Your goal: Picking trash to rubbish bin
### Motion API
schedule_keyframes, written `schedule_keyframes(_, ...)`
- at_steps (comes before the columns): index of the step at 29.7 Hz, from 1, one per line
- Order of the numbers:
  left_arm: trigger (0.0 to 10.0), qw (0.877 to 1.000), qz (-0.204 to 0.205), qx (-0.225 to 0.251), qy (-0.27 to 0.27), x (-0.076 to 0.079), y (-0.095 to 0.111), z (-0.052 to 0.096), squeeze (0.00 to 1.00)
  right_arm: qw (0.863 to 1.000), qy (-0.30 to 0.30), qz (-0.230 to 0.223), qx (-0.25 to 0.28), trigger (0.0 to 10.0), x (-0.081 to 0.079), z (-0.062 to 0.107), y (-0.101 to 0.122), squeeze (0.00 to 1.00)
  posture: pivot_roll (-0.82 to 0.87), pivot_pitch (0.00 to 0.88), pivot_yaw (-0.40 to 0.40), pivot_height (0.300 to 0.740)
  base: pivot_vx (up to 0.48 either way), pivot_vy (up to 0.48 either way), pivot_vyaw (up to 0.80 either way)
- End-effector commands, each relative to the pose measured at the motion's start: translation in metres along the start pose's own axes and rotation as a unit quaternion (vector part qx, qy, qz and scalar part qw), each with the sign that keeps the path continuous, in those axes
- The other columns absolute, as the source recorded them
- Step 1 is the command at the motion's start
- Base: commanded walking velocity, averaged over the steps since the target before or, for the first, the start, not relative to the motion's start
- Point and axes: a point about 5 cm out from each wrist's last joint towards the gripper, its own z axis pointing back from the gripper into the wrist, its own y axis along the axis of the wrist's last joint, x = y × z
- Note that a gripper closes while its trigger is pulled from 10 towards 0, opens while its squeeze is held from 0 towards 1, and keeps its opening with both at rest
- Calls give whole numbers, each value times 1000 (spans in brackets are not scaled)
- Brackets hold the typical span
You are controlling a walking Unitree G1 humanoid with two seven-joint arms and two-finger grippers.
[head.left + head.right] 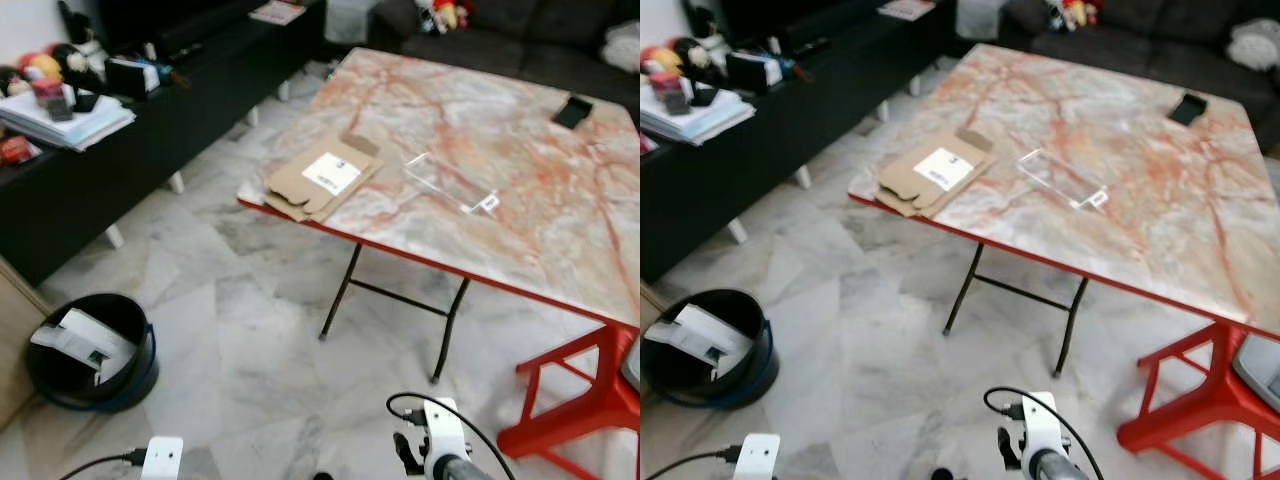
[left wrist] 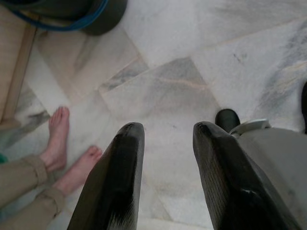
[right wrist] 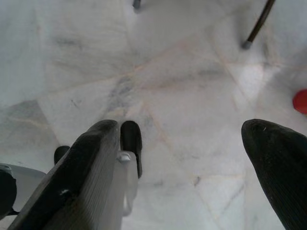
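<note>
A flattened brown cardboard box [image 1: 322,178] with a white label lies at the near left corner of the marble-topped table [image 1: 560,230]. A clear plastic wrapper [image 1: 450,183] lies just to its right on the tabletop. The black rubbish bin [image 1: 92,352] stands on the floor at the lower left, with white paper trash inside it. Both arms hang low over the floor, well short of the table. My left gripper [image 2: 165,139] is open and holds nothing. The right gripper [image 3: 180,129] is open wide above bare tiles.
A black low cabinet [image 1: 150,130] with papers and toys runs along the left. A small black object [image 1: 572,111] lies at the table's far right. A red stool [image 1: 580,400] stands under the table's right side. A person's bare feet [image 2: 57,139] are near my left arm.
</note>
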Motion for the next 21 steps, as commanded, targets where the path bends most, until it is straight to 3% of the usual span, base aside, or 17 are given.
schedule_keyframes(1,10000,1000,-2,-5,1,1,-6,1,0,1000,-1,4,-4,10000,1,0,-1,0,107,106,-72,740,0,0,-781)
schedule_keyframes(4,10000,1000,-19,-3,3,1,-5,1,0,1000,-1,5,-3,10000,1,0,0,0,104,104,-75,740,0,0,-781)
schedule_keyframes(9,10000,1000,-21,-4,-1,3,-5,2,0,1000,-1,8,-3,10000,2,0,0,0,103,100,-76,740,0,-338,-781)
schedule_keyframes(21,10000,1000,-23,-6,-1,2,-5,2,0,1000,0,5,-3,10000,2,0,0,0,104,88,-71,740,0,0,-781)
